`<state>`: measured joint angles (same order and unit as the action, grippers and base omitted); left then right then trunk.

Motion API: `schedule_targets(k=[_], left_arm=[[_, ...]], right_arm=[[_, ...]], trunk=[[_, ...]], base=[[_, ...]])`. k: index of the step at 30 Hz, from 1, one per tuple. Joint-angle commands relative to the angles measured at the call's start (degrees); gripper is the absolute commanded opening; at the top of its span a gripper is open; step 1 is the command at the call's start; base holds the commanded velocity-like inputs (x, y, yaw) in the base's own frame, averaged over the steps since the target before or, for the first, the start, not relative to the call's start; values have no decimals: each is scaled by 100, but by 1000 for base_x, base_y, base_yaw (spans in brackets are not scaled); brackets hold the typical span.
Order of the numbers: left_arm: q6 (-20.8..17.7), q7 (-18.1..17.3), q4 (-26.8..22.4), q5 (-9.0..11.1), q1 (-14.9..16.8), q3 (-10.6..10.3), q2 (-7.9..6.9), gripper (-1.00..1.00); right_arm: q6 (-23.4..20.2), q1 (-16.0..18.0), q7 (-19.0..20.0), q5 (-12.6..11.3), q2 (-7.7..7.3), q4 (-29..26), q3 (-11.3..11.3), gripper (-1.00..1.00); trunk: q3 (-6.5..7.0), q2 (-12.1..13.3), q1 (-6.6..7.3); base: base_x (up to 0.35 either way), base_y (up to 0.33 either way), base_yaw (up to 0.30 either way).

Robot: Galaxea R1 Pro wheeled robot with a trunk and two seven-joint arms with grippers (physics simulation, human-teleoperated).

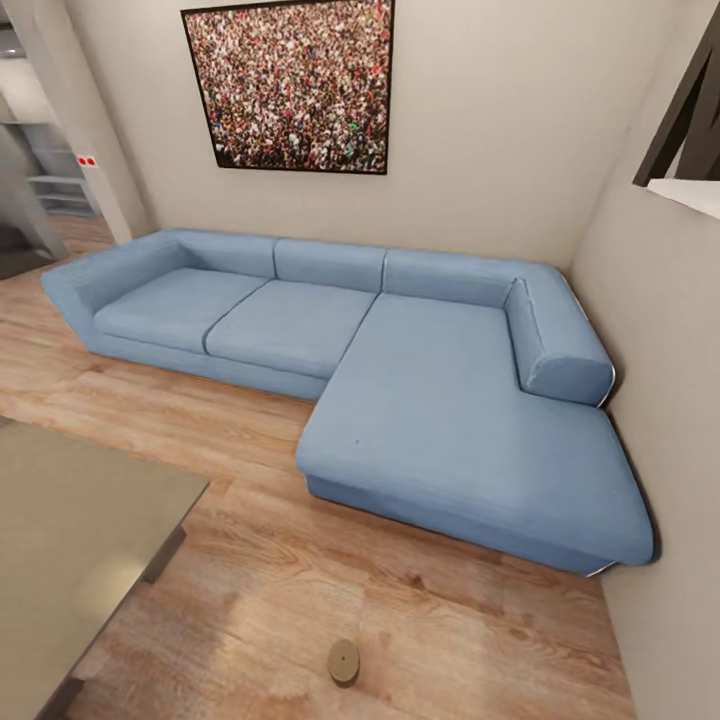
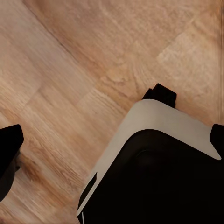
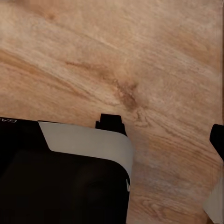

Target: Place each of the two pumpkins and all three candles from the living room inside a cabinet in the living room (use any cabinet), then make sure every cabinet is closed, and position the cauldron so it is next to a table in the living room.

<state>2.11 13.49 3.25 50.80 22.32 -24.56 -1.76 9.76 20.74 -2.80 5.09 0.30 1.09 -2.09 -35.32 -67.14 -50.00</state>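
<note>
On my left wrist camera I see one dark fingertip (image 2: 8, 144) at the frame edge and a sliver of another at the opposite edge, both over bare wooden floor (image 2: 70, 56); nothing sits between them, but I cannot tell how wide the left claw stands. The same feed shows the robot's base (image 2: 154, 172), black with a pale grey rim, standing on the planks.

On the right wrist camera a dark finger edge (image 3: 217, 137) shows at the frame border above the floor; I cannot tell that claw's state either. The base appears here too, with white lettering at the picture's edge, too cropped for me to read.

From the head camera I look down on a long blue corner sofa (image 1: 400, 380) set into the corner of the room's walls, its chaise stretching toward me. Above it hangs a black-framed picture (image 1: 290, 85) of a dense crowd. A grey-topped table (image 1: 70, 530) sits near left. A small round disc-like object (image 1: 343, 661) stands on the floor close in front of me; I cannot identify it. Two small red marks (image 1: 86, 160) show on the far left wall, unreadable.
</note>
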Motion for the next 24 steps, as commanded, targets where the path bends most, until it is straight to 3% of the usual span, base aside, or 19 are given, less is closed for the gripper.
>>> schedule_targets(k=[1, 8, 24], left_arm=[[0, 2, 0, 0, 0, 0, 0, 100], [0, 3, -2, 0, 0, 0, 0, 100], [28, -15, -17, 55, 0, 36, 92, 100]], right_arm=[[0, 0, 3, 3, -1, 2, -1, 100], [-2, 0, 4, 18, -9, -3, -2, 100], [-67, 0, 30, 5, 22, -20, -22, 100]], trunk=[[0, 0, 0], [0, 0, 0], [0, 0, 0]], base=[[331, 0, 16], [301, 0, 2], [16, 0, 0]])
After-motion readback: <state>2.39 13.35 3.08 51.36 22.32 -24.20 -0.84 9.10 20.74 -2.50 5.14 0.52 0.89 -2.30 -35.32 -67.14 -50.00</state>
